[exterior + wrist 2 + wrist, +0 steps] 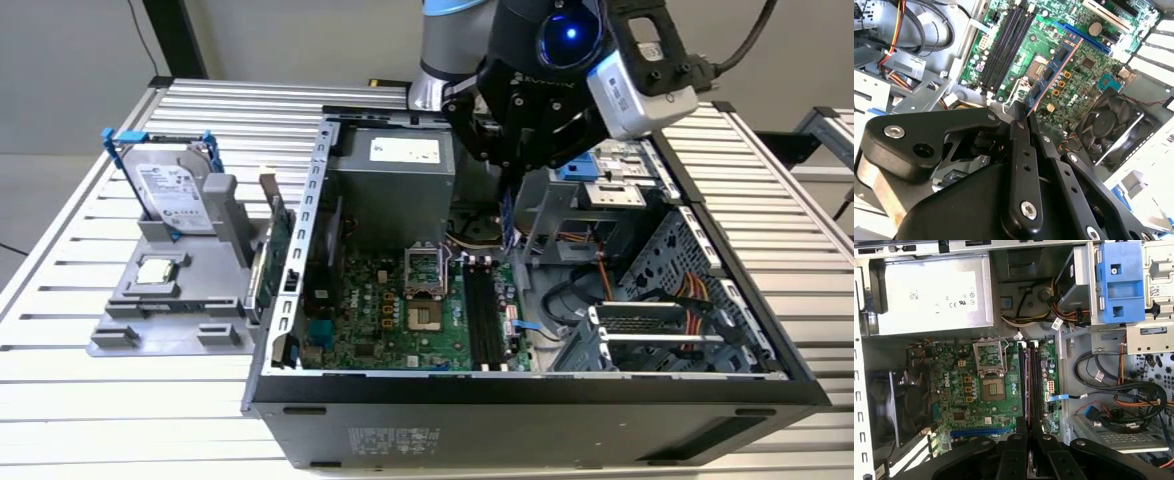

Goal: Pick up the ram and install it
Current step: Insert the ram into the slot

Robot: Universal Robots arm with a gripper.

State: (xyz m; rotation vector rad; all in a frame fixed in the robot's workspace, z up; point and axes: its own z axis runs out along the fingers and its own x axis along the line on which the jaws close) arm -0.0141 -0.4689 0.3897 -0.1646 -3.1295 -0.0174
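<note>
My gripper [511, 185] hangs above the open computer case, shut on the ram [509, 218]. In the second wrist view the ram [1054, 72] is a narrow blue stick with dark chips, reaching out from the fingertips [1020, 120] over the motherboard [1079, 85]. The first wrist view shows the ram [1027, 385] edge-on, lying along the black memory slots [1036, 385] and above them, with the gripper [1029, 432] at one end. The long slots [483, 315] [1006, 47] stand unfilled on the green board. Whether the ram touches a slot I cannot tell.
A grey power supply [394, 170] [929, 295] sits at the case's far end, the CPU socket [991, 390] beside the slots, and a black fan [1106, 125]. Orange and black cables [1119, 390] and a blue drive caddy [1121, 282] fill the bay side. Outside the case, a hard drive [174, 190] stands in a grey holder.
</note>
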